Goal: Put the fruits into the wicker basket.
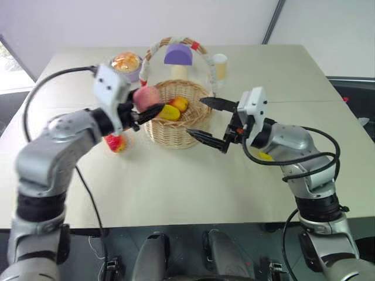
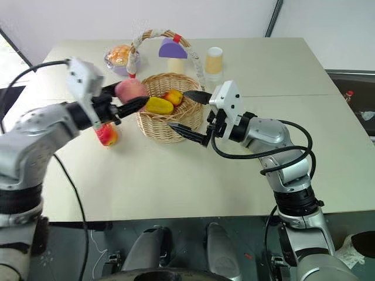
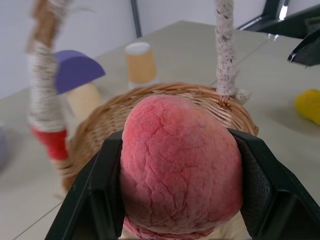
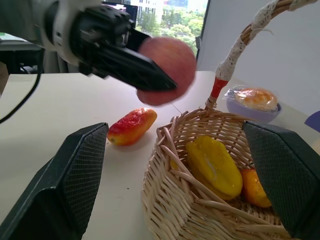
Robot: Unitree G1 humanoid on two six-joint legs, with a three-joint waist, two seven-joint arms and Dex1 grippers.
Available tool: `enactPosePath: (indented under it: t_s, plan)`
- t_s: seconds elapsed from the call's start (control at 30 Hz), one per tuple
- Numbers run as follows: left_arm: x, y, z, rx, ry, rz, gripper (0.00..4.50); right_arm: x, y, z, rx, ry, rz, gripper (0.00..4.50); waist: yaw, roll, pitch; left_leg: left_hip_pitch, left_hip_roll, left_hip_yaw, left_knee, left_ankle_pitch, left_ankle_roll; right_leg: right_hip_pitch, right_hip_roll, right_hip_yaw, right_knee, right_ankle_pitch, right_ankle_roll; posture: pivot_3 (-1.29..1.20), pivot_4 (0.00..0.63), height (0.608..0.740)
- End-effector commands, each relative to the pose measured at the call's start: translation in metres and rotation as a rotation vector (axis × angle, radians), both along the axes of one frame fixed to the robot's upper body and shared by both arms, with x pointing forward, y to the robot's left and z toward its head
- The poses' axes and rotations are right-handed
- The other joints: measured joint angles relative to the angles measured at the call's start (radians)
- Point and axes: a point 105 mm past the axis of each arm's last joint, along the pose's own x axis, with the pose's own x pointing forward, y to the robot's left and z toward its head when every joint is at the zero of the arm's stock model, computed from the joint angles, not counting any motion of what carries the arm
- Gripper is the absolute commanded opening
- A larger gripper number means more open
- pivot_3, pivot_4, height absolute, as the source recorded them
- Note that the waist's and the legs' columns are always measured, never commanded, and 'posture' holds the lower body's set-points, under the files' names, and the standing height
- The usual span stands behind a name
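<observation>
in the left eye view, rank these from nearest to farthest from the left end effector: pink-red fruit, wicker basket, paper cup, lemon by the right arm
1. pink-red fruit, clamped in the left end effector at the basket's near-left rim.
2. wicker basket, just beside it, toward the table's middle.
3. paper cup, behind the basket on its right.
4. lemon, beyond the basket, under the right arm.

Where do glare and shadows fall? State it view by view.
Left eye view: glare on the wrapped orange-filled bowl, soft shadow under the wicker basket. Right wrist view: bright window behind the left gripper, dark against it, gripping the pink-red fruit. Left wrist view: the yellow fruit shades the table.
</observation>
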Motion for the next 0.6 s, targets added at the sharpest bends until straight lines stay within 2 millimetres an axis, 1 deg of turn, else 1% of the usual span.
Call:
enactPosePath:
  t_s: [0.03, 0.1, 0.13, 0.17, 0.2, 0.23, 0.33, 0.37, 0.4, 0.5, 0.57, 0.6]
  plan:
    - [0.021, -0.001, 0.0, 0.016, -0.022, 0.055, 2.35, -0.01, 0.007, 0.013, 0.016, -0.065, 0.019, 4.5, 0.0, 0.0, 0.0, 0.0, 0.0, 0.001, 0.0, 0.0, 0.0, 0.0, 0.001, 0.0, 0.001, 0.0, 0.0, 0.0, 0.15, 0.74]
    - [0.023, -0.007, 0.003, -0.022, -0.029, 0.021, 3.37, -0.014, 0.009, 0.013, 0.026, -0.059, 0.012, 4.5, -0.002, 0.0, 0.0, -0.001, 0.001, 0.001, 0.0, 0.0, 0.0, -0.002, 0.001, 0.0, 0.001, 0.0, 0.0, 0.0, 0.15, 0.74]
    - [0.024, -0.007, 0.007, -0.046, -0.041, 0.011, 3.78, -0.016, 0.009, 0.013, 0.032, -0.054, 0.009, 4.5, 0.0, 0.0, 0.0, -0.001, 0.001, 0.0, 0.0, 0.0, 0.0, -0.002, 0.001, 0.001, 0.001, 0.0, 0.0, 0.0, 0.15, 0.74]
    - [0.024, -0.007, 0.01, -0.061, -0.049, 0.005, 4.32, -0.018, 0.01, 0.013, 0.036, -0.05, 0.006, 4.5, 0.002, 0.0, 0.0, -0.001, 0.002, 0.0, 0.0, 0.0, 0.0, -0.002, 0.001, 0.001, 0.001, 0.0, 0.0, 0.0, 0.15, 0.74]
    - [0.023, -0.005, 0.013, -0.072, -0.056, 0.009, 4.42, -0.019, 0.01, 0.012, 0.037, -0.048, 0.005, 4.5, 0.003, 0.0, 0.0, -0.001, 0.002, 0.0, 0.0, 0.0, 0.0, -0.002, 0.001, 0.001, 0.001, 0.0, 0.0, 0.0, 0.15, 0.74]
    - [0.023, -0.002, 0.016, -0.089, -0.06, 0.011, 4.42, -0.02, 0.011, 0.012, 0.039, -0.045, 0.004, 4.5, 0.003, 0.0, 0.0, -0.001, 0.002, 0.0, 0.0, 0.0, 0.0, -0.002, 0.0, 0.001, 0.001, 0.0, 0.0, 0.0, 0.15, 0.74]
    - [0.012, 0.017, 0.04, -0.215, -0.086, 0.016, 4.42, -0.022, 0.011, 0.011, 0.042, -0.036, 0.006, 4.5, 0.001, 0.0, 0.0, -0.001, 0.002, 0.0, 0.001, 0.0, 0.0, -0.002, 0.0, 0.001, 0.001, 0.0, 0.0, 0.0, 0.15, 0.74]
    - [0.008, 0.021, 0.044, -0.231, -0.092, 0.016, 4.42, -0.022, 0.011, 0.011, 0.043, -0.035, 0.007, 4.5, 0.0, 0.0, 0.0, -0.001, 0.002, 0.0, 0.001, 0.0, 0.0, -0.002, 0.0, 0.001, 0.001, 0.0, 0.0, 0.0, 0.15, 0.74]
    - [0.004, 0.033, 0.046, -0.241, -0.095, 0.043, 4.42, -0.022, 0.012, 0.011, 0.042, -0.034, 0.012, 4.5, -0.001, 0.0, 0.0, -0.001, 0.002, 0.0, 0.001, 0.0, 0.0, -0.002, 0.0, 0.001, 0.001, 0.0, 0.0, 0.0, 0.15, 0.74]
    - [-0.005, 0.063, 0.046, -0.298, -0.052, 0.149, 4.42, -0.022, 0.011, 0.009, 0.042, -0.031, 0.024, 4.5, -0.002, 0.0, 0.0, -0.001, 0.002, 0.0, 0.001, 0.0, 0.0, -0.002, 0.0, 0.001, 0.001, 0.0, 0.0, 0.0, 0.15, 0.74]
    - [-0.012, 0.087, 0.042, -0.332, -0.014, 0.272, 4.42, -0.021, 0.012, 0.007, 0.041, -0.026, 0.041, 4.5, -0.001, 0.0, 0.0, -0.001, 0.002, 0.0, 0.001, 0.0, 0.0, -0.002, 0.0, 0.001, 0.002, 0.0, 0.0, 0.0, 0.15, 0.74]
    - [-0.015, 0.095, 0.039, -0.349, 0.003, 0.323, 4.42, -0.021, 0.013, 0.006, 0.042, -0.024, 0.051, 4.5, 0.0, 0.0, 0.0, -0.001, 0.002, 0.0, 0.001, 0.0, 0.0, -0.002, 0.0, 0.001, 0.002, 0.0, 0.0, 0.0, 0.15, 0.74]
